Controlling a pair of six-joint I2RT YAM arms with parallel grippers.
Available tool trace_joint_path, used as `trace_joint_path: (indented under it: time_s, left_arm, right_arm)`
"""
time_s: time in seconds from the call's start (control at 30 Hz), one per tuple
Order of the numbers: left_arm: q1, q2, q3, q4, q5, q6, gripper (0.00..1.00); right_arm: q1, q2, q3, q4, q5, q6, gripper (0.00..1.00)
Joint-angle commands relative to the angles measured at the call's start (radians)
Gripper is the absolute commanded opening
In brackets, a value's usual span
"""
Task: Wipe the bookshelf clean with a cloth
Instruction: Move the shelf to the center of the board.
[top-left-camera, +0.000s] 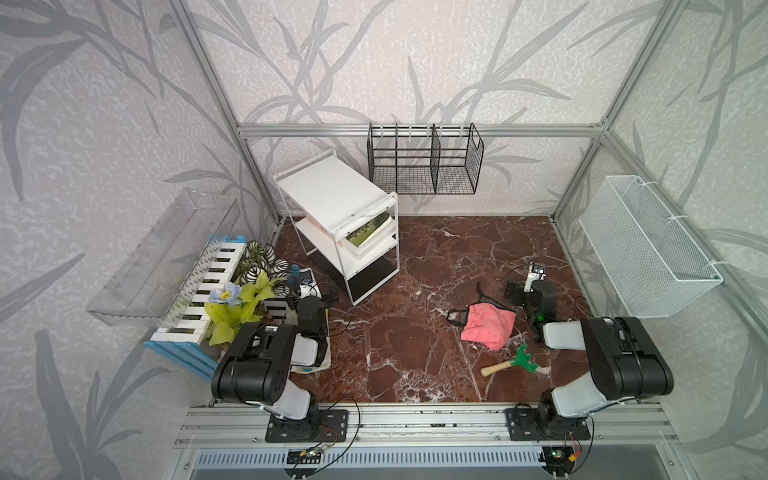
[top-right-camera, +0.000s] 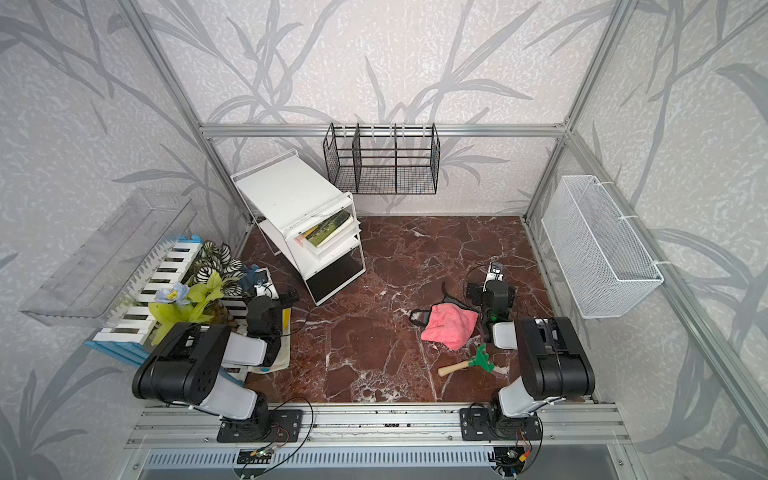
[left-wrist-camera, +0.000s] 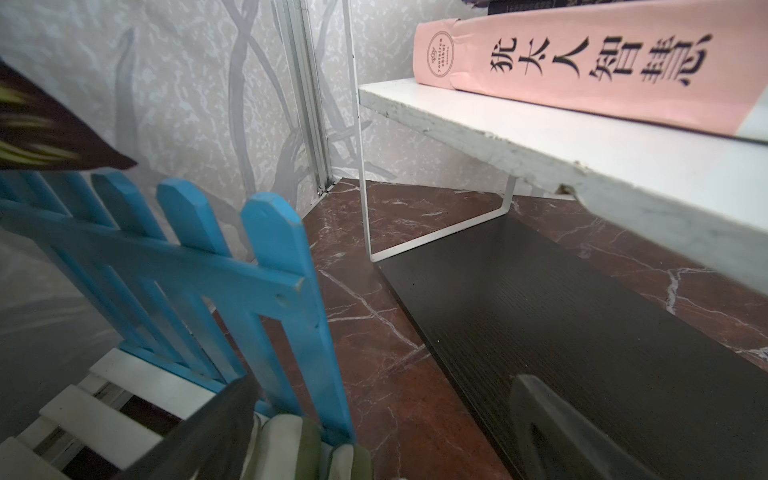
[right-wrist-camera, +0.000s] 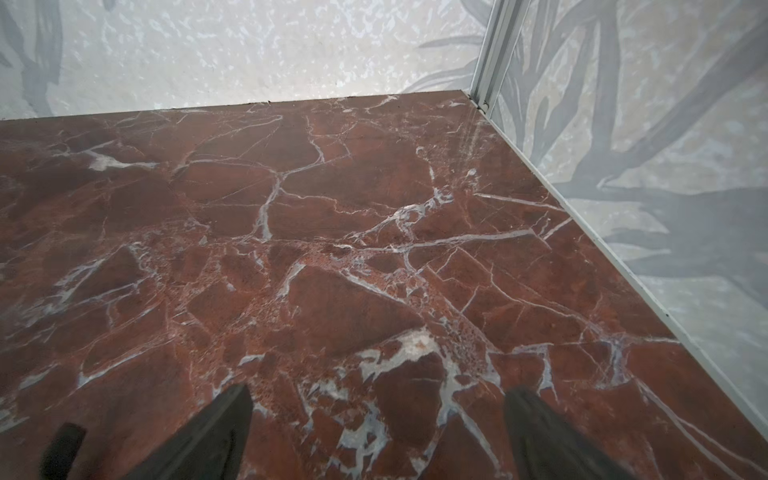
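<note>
The fluffy pink cloth (top-left-camera: 488, 326), trimmed with black straps, is seen crumpled on the veined red marble desk (top-left-camera: 415, 257), near right, well apart from the bookshelf (top-left-camera: 332, 195), whose flat white boards and thin frame are set far left. Bare marble is seen open between them. The left jaws and the right jaws are spread wide; nothing is held.

pink book (left-wrist-camera: 582, 70): cut by edge | left claw (left-wrist-camera: 380, 392): blurred, cropped | beige cloth (top-left-camera: 326, 354): mostly under left arm (top-left-camera: 266, 361)
</note>
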Motion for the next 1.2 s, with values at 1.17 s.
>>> trace_joint_path:
  time_s: [1.17]
  left_arm:
    - [-0.216,-0.873,0.102,-1.177,-0.385,-0.656,1.0]
  right_arm:
    - [0.38,-0.589,0.228,-0.572,-0.356,0.186,0.99]
